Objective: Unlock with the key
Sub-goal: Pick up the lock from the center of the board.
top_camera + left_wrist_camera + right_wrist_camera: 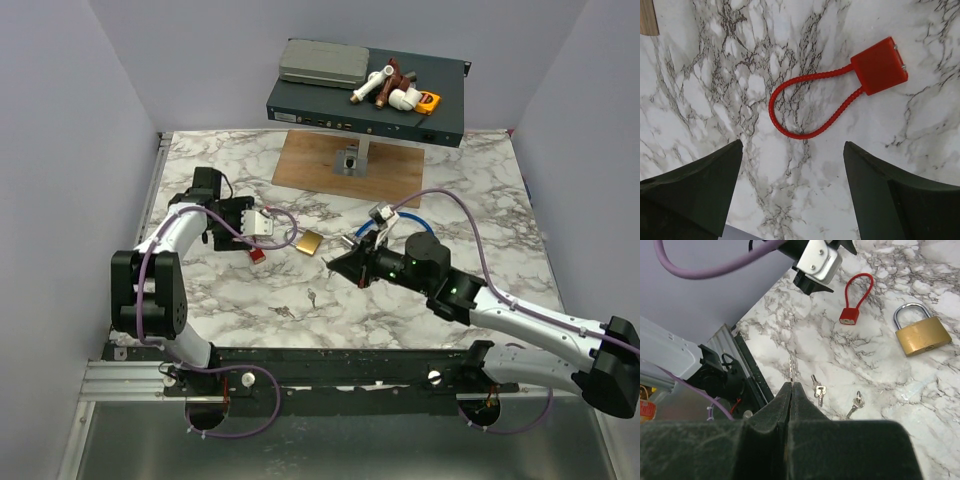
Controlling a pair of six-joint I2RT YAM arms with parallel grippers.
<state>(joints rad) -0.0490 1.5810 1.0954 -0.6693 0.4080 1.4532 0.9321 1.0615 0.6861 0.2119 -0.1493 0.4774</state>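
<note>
Our right gripper [791, 386]: jaws pressed together, thin metal sliver [791, 369] poking from tips; we can't tell if it's a key. Two keys [817, 389] on marble [880, 380] just right of tips. Brass padlock [922, 335] upper right, shackle seated. Our left gripper [792, 146] spread wide above red cable lock [880, 65], holding nothing.
</note>
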